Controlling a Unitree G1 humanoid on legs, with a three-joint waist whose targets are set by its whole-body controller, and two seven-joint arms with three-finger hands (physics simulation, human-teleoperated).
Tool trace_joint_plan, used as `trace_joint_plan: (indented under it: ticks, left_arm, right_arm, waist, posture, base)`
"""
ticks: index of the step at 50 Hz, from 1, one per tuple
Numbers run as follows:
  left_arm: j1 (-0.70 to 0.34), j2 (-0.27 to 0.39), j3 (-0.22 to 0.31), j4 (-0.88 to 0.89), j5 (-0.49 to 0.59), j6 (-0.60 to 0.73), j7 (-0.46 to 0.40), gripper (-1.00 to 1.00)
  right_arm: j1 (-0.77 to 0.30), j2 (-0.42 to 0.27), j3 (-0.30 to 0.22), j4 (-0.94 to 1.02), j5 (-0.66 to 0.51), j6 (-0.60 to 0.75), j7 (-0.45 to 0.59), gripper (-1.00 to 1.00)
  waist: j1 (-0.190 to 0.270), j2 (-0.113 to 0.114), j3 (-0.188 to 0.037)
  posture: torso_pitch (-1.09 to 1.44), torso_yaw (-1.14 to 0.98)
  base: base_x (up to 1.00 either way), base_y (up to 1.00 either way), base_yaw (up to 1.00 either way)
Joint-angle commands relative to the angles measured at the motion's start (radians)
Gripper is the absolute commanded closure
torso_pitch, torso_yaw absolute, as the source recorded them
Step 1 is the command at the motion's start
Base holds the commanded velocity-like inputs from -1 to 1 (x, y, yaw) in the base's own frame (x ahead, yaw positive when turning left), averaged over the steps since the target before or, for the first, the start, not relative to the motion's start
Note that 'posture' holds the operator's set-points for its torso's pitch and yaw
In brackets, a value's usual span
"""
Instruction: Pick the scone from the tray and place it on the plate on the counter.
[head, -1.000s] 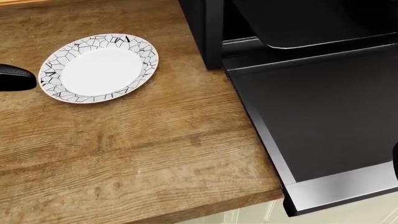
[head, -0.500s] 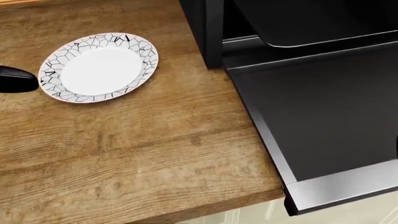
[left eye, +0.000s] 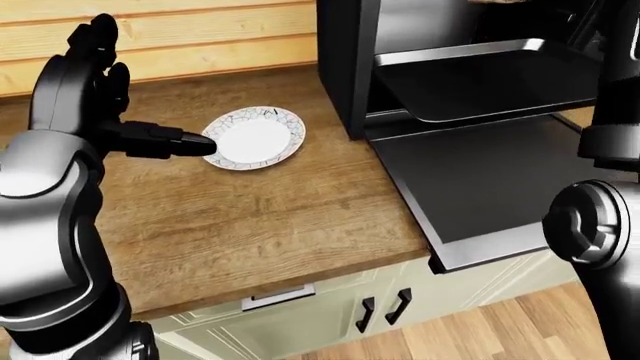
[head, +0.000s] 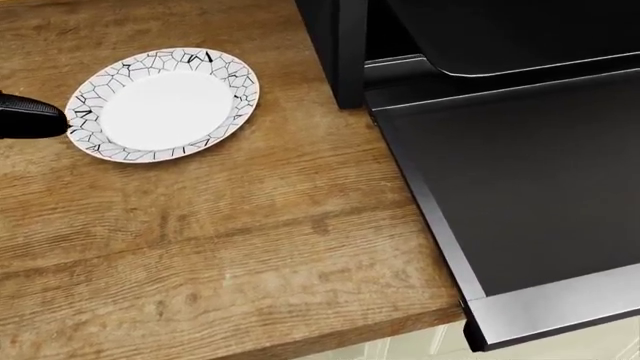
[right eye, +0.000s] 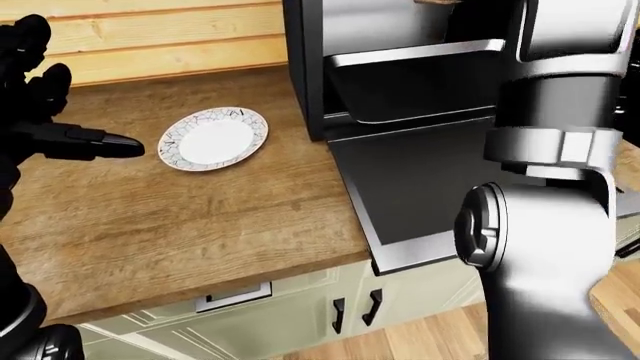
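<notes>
The splayed, empty left hand (left eye: 95, 112) hovers at the plate's (left eye: 255, 137) 9 o'clock; the scone is unseen, and the right hand's state cannot be told.

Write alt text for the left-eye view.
An empty plate sits on a wooden counter, with the open left hand raised beside it, one finger reaching to the plate's left rim. To the right, a black oven stands open, its door down and a tray inside.

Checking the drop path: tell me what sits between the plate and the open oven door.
Only bare wooden counter lies between the plate and the oven door; the head view shows that stretch clearly, with nothing resting on it.
</notes>
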Motion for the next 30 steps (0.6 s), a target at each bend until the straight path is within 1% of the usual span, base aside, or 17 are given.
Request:
trace_joint_plan:
  ticks: [1,3,8,13,19,20,22,30]
  left_arm:
    - [-0.032,0.012,0.012,-0.017,0.005,-0.032,0.009,-1.0]
    - [-0.031,0.013,0.011,-0.014,0.006,-0.034,0.01,-1.0]
    - [-0.028,0.016,0.011,-0.015,0.008,-0.034,0.009,-1.0]
    - [-0.023,0.016,0.014,-0.025,0.006,-0.03,0.008,-1.0]
    - [-0.014,0.017,0.02,-0.038,0.005,-0.025,0.004,-1.0]
    - [-0.011,0.017,0.018,-0.035,0.006,-0.027,0.005,-1.0]
    - [-0.009,0.015,0.02,-0.038,0.006,-0.028,0.006,-1.0]
    - [-0.012,0.015,0.018,-0.028,0.008,-0.035,0.008,-1.0]
  right_arm:
    - [-0.02,-0.006,0.0,-0.116,0.005,0.039,0.036,1.0]
    - [0.009,-0.001,-0.005,-0.215,0.013,0.106,0.064,1.0]
    - [0.04,-0.012,0.001,-0.379,0.012,0.223,0.124,1.0]
    - [0.026,-0.009,-0.001,-0.473,0.009,0.317,0.159,1.0]
    - [0.015,-0.002,0.014,-0.585,0.005,0.42,0.207,1.0]
    - [0.009,-0.01,0.015,-0.611,0.007,0.45,0.227,1.0]
    - [-0.001,-0.048,0.025,-0.67,0.01,0.515,0.286,1.0]
    - [-0.005,-0.044,0.046,-0.831,-0.01,0.661,0.365,1.0]
  waist:
    - [0.001,-0.002,-0.031]
    - [0.001,-0.003,-0.031]
    - [0.001,-0.003,-0.03]
    - [0.0,-0.002,-0.028]
    - [-0.002,0.001,-0.025]
    - [-0.002,0.001,-0.025]
    - [-0.003,0.0,-0.025]
    - [-0.002,0.001,-0.019]
  posture:
    - [0.0,0.0]
    - [0.0,0.0]
    - [0.0,0.0]
    - [0.0,0.0]
    - [0.0,0.0]
    - [0.0,0.0]
    - [0.0,0.0]
    - [0.0,0.0]
  base:
    - [0.0,0.0,0.0]
    - [0.0,0.0,0.0]
    - [0.0,0.0,0.0]
    - [0.0,0.0,0.0]
    - [0.0,0.0,0.0]
    - [0.0,0.0,0.0]
    - [0.0,0.0,0.0]
    - [0.0,0.0,0.0]
